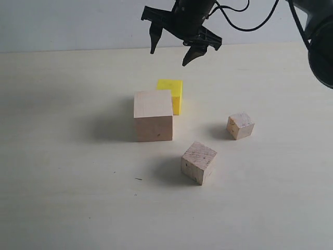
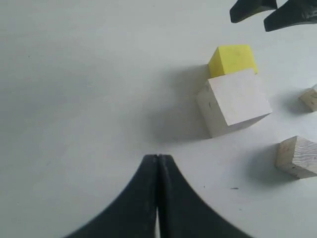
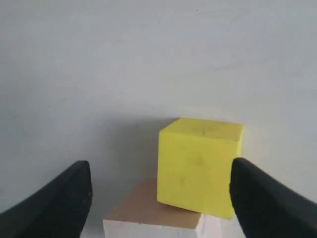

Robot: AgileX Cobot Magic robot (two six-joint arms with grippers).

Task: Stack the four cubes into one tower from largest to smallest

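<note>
The large pale wood cube [image 1: 153, 114] stands on the table with the yellow cube [image 1: 171, 94] close behind it, on the table. To the right lie the medium wood cube [image 1: 198, 162], nearer the front, and the small wood cube [image 1: 240, 125]. My right gripper [image 1: 169, 57] hangs open above the yellow cube, holding nothing. In the right wrist view the yellow cube [image 3: 198, 163] shows between the spread fingers, with the large cube [image 3: 153, 213] beside it. My left gripper [image 2: 158, 156] is shut and empty, away from the large cube [image 2: 235, 99] and yellow cube [image 2: 233, 58].
The pale tabletop [image 1: 67, 172] spreads wide on the left and front. A light wall [image 1: 62, 21] runs behind the table. The right arm's dark body and cables [image 1: 317, 36] hang at the upper right.
</note>
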